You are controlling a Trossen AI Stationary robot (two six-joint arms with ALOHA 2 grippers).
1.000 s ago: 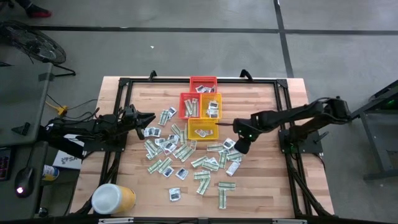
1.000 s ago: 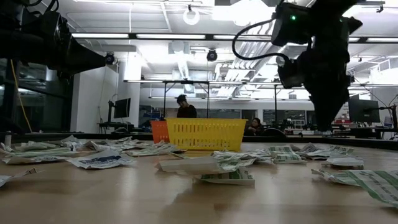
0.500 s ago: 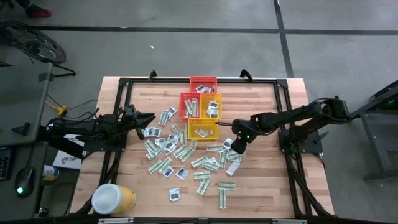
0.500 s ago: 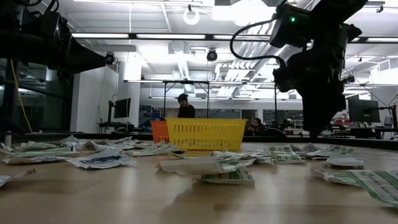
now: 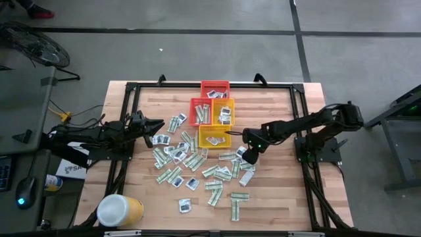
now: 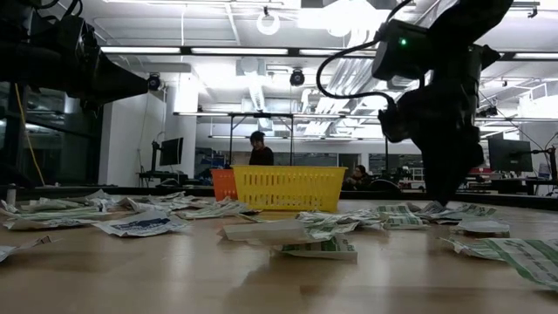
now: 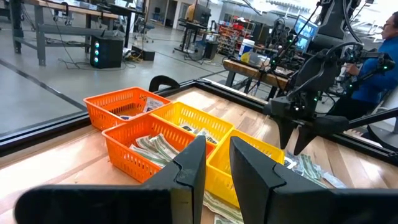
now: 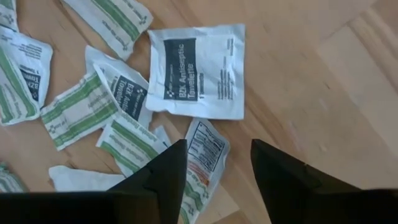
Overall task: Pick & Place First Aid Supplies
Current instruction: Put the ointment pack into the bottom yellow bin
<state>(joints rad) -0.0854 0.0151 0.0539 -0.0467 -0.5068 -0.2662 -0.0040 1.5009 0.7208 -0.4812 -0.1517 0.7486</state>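
Note:
The first aid supplies (image 5: 191, 161) lie scattered flat on the wooden table, green-and-white strips mixed with white squares. My right gripper (image 5: 248, 153) hangs open, fingers pointing down, low over the pile's right part (image 6: 445, 196). In the right wrist view its fingers (image 8: 168, 168) stand on either side of a small white printed packet (image 8: 208, 146). A white square towelette packet (image 8: 199, 68) lies just beyond it. My left gripper (image 5: 158, 125) waits open at the table's left, above the pile's left edge.
Several small baskets stand at the far middle: red (image 5: 215, 89), orange (image 5: 200, 112), two yellow (image 5: 223, 112) (image 5: 214, 137), each with packets inside. A yellow tub with a white lid (image 5: 120, 210) sits at the near left corner. A black frame (image 5: 299, 99) borders the table.
My right gripper has moved slightly toward the table's left and come down closer to the packets, staying open. The left arm and the packets have kept still.

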